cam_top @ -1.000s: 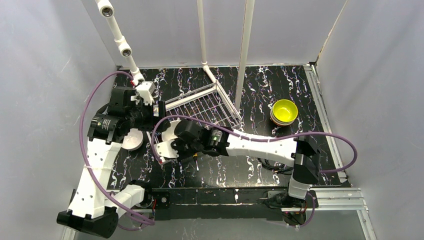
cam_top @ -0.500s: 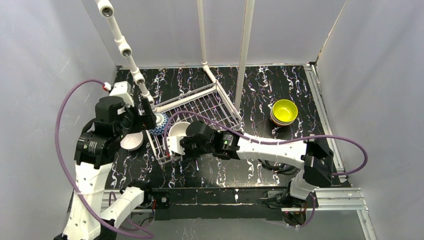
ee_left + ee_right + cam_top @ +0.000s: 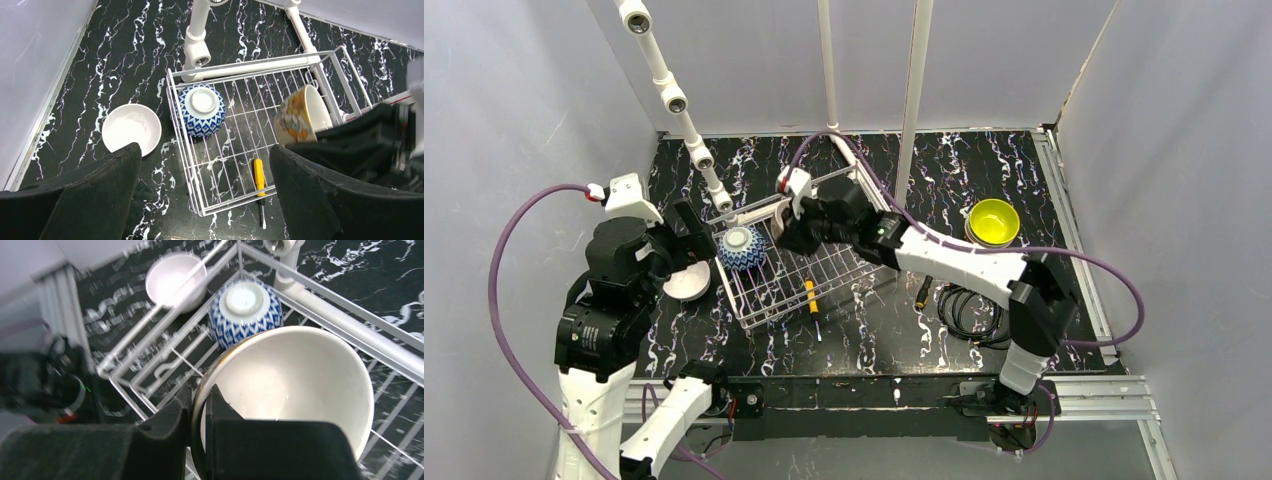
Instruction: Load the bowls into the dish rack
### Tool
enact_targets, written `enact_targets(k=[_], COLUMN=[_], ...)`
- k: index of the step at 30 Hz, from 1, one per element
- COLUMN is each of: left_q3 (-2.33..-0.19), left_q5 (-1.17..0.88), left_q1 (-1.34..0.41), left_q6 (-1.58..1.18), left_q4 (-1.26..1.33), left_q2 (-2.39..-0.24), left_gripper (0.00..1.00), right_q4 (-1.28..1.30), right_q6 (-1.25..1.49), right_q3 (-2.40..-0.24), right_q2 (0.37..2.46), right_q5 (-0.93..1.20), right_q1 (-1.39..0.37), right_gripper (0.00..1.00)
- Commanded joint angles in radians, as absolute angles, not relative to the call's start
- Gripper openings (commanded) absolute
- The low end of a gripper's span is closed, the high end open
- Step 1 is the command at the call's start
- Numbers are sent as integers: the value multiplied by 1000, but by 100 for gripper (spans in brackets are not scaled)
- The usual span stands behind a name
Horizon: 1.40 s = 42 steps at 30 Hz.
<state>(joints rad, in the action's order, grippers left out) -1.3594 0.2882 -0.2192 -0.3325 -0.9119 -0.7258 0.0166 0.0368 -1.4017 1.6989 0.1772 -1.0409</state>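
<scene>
The white wire dish rack (image 3: 729, 275) lies mid-table. A blue-white patterned bowl (image 3: 742, 248) sits upside down in its left corner; it also shows in the left wrist view (image 3: 201, 103) and the right wrist view (image 3: 245, 310). My right gripper (image 3: 786, 222) is shut on the rim of a tan bowl with an orange pattern (image 3: 299, 114) and a white inside (image 3: 295, 380), tilted over the rack's far part. A white bowl (image 3: 689, 283) stands on the table left of the rack. My left gripper (image 3: 203, 165) is open and empty, high above the rack's left side.
A yellow-green bowl (image 3: 992, 222) tops a stack of bowls at the right. A yellow-handled screwdriver (image 3: 810, 295) lies under the rack's front edge. A cable coil (image 3: 964, 310) lies right of the rack. White pipes (image 3: 674, 100) rise behind the rack.
My right gripper carried the tan bowl from the rack's front left up over its far part. My left arm drew back and up, leaving the blue-white bowl in the rack.
</scene>
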Motion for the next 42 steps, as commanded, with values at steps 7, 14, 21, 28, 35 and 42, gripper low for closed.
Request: enact_targets(k=[7,14,21,28,35,42], left_q3=[-1329,-1299,-1280,-1272,-1271,-1270], left_q5=[289,282,287,285,292,285], left_q1=[-221,-221,-221,-221,-221,-221], left_q6=[-351,-336,-326,-314,-297,-296], left_q4=[-892,-890,-887,-886,-896,-897], left_q2=[-745,-736,-718,-715,-709,-713], left_gripper=[98,98,98,98,98,98], right_q4=[-326,-932,-1058,-1169,-1280,-1279], right_q6=[905,1337,1444,1568,1675,1722], right_q3=[-1478,-1337,-1334,-1308,-1272,-1275], right_q2=[1889,2002,2070,2124,2170,2204], right_q5=[433,531,538,490,436,417], right_q1=[-922,-924,-937,-964,-982,-994], right_gripper=[1,1,1,1,1,1])
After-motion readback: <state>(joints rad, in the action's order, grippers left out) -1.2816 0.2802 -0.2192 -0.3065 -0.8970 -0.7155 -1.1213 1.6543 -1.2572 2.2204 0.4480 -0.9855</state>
